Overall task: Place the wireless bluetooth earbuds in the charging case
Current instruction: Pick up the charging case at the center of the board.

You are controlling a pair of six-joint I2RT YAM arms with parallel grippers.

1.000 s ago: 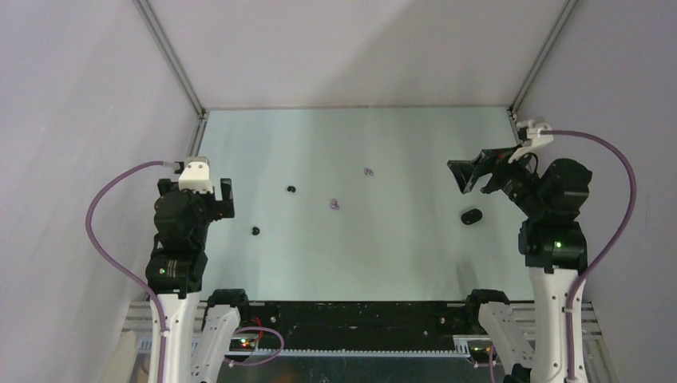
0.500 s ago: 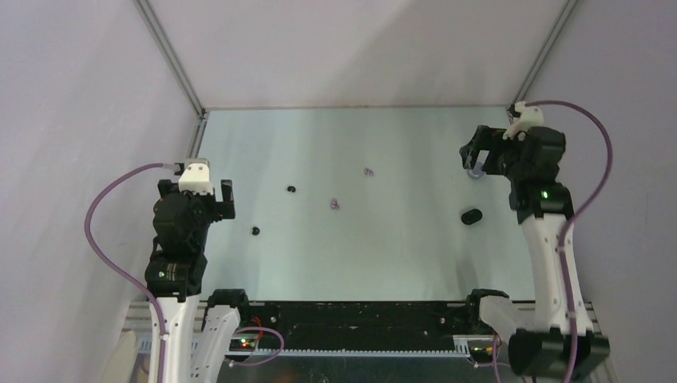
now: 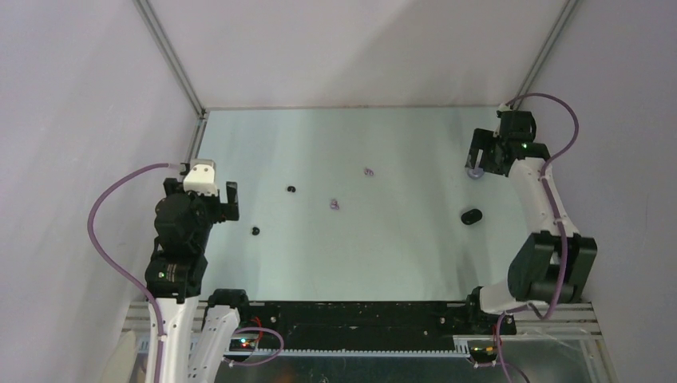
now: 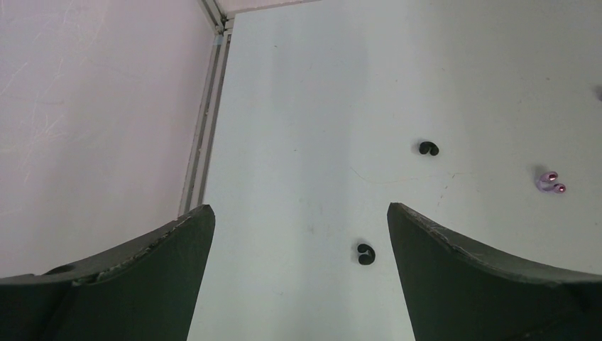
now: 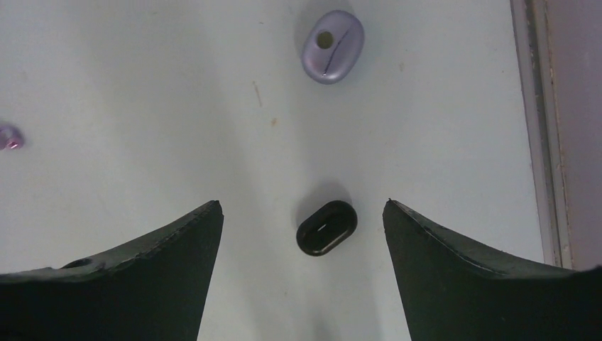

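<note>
Counter [image 3: 399, 263]: pale, flat, enclosed by plain walls on three sides.

Left arm [image 3: 180, 231]: folded over the near-left part of the counter. Right arm [image 3: 543, 199]: stretched along the right edge towards the far-right corner.

Left claw [image 4: 299, 209]: jaws wide apart, nothing between them, held above the counter. Right claw [image 5: 303, 204]: jaws also well apart and empty, raised clear of the surface.

Purple charging case [image 5: 333, 47]: an oval pebble on the counter at the far right, with a dark seam and a round mark on top. Black charging case [image 5: 326, 227]: a similar oval with a short slot, on the counter nearer the arm bases and well apart from the purple one. In the right wrist view it shows in the gap between the fingers, below them and untouched. Both cases are closed.

The wireless bluetooth earbuds: all four lie loose on the counter, none in a case.
- Near black earbud [image 3: 255, 230]: just ahead of the left claw; in the left wrist view it lies between the two fingers.
- Far black earbud [image 3: 292, 189]: further out, left of centre.
- Near purple earbud [image 3: 335, 204]: about mid-counter.
- Far purple earbud [image 3: 368, 171]: beyond it, slightly to the right.

All four are apart from one another and well apart from both cases.
</note>
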